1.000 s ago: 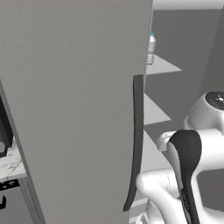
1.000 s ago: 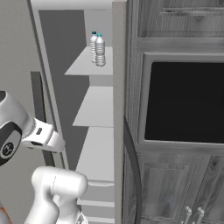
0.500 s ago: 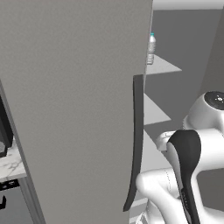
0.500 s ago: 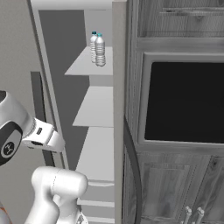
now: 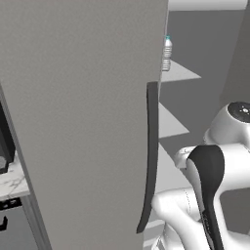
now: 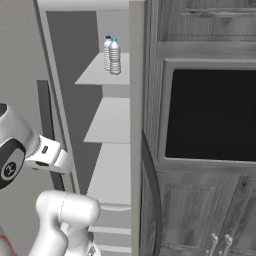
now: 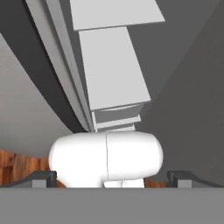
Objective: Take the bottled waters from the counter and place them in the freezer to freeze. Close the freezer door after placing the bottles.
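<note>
Two bottled waters (image 6: 112,55) stand side by side on the top shelf of the open freezer (image 6: 107,125); the left base view shows one of them (image 5: 167,53) past the door's edge. The freezer door (image 5: 83,112) stands swung open, with its long dark handle (image 5: 150,156) facing me. In the hand view my gripper (image 7: 112,178) is open, its two dark fingertips (image 7: 41,178) wide apart with nothing between them, and it looks along the freezer's white shelves (image 7: 111,70). A corner of the marble counter (image 5: 10,181) shows at the far left.
The black-windowed wall oven (image 6: 210,115) sits in grey wood cabinets right of the freezer. My white arm (image 5: 210,185) is folded low in front of the open compartment. Wood floor (image 7: 17,168) shows beneath the hand.
</note>
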